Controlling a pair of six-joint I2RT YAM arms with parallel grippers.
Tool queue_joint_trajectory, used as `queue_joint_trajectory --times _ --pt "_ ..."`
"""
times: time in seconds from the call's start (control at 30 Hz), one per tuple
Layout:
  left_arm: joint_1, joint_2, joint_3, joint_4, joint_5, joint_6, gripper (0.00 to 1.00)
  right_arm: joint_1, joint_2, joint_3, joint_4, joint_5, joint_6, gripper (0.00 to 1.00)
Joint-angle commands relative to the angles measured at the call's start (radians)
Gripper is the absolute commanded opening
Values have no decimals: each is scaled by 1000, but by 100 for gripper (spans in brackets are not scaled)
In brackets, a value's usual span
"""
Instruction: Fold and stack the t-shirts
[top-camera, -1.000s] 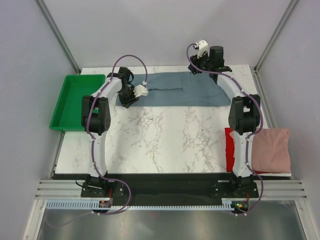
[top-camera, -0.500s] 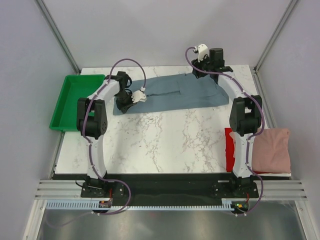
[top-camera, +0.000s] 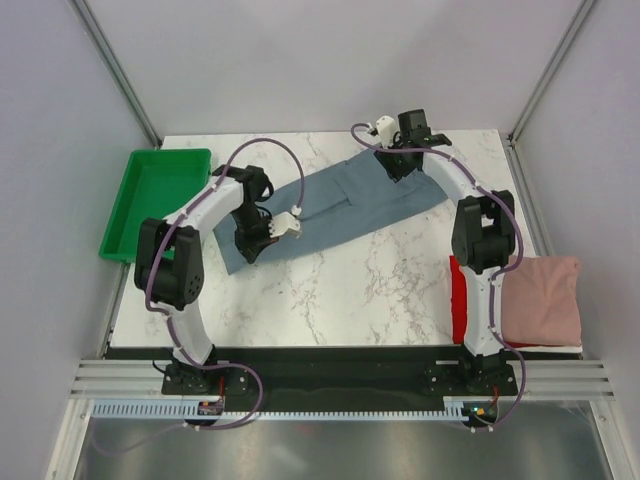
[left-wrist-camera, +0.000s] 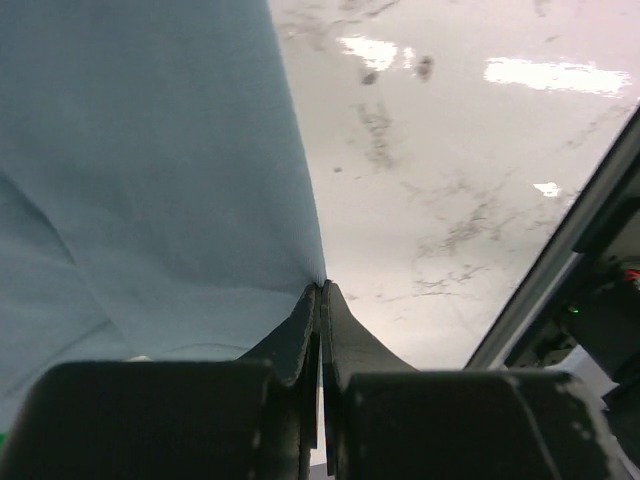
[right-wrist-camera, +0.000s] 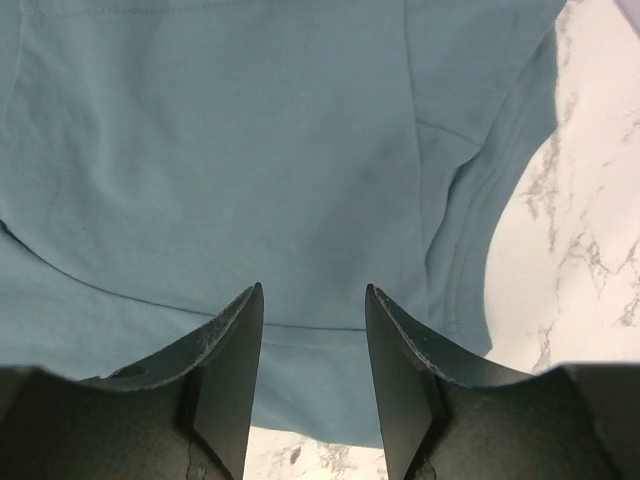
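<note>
The slate blue-grey t-shirt (top-camera: 345, 203) lies as a long folded band, slanting from the back right to the middle left of the table. My left gripper (top-camera: 250, 243) is shut on its left corner; the left wrist view shows the cloth (left-wrist-camera: 160, 170) pinched at the fingertips. My right gripper (top-camera: 398, 163) is open just above the shirt's right end, with the cloth (right-wrist-camera: 250, 150) under the spread fingers. The dusty pink t-shirt (top-camera: 545, 298) lies folded at the right edge, on the bright red t-shirt (top-camera: 459, 298).
A green plastic tray (top-camera: 150, 200) stands at the table's left edge. Grey walls and metal posts close in the back and sides. The marble tabletop (top-camera: 340, 290) shows bare in the middle and front.
My left gripper has pulled the shirt's left end toward the front, so the band now slants. My right gripper has moved down and toward the front over the shirt's right end.
</note>
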Motion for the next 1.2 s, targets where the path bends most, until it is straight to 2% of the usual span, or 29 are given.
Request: queue_joint_trajectory --times 0.0,0.13,0.43,0.67,0.77,0.8,0.87,0.93,0.97,1.07,1.17 --pt "-40 -80 -59 -88 51 -46 2 34 43 36 -38 43 -33 53" --pt "-88 -100 -134 -86 87 -99 2 64 145 111 -73 88 -62 52" --pt "-178 -97 -163 -71 138 -170 2 113 339 307 -86 123 -104 50" --pt "-350 -79 -153 -78 202 -225 4 173 422 398 17 97 -96 51" --pt "-424 -44 -137 -78 291 -250 14 195 463 446 72 96 -78 51" --pt "-442 -39 -128 -80 351 -251 23 199 476 469 103 97 -72 52" --pt "-482 -47 -75 -77 417 -264 29 215 476 492 135 97 -58 52" --pt "-494 -59 8 -72 484 -300 41 219 450 512 167 109 -47 54" --pt "-493 -59 36 -72 488 -316 43 219 430 510 181 129 -43 54" --pt "-488 -59 99 -65 404 -345 44 199 323 463 219 158 -2 54" --pt "-458 -59 61 -23 298 -340 40 170 189 372 241 151 58 55"
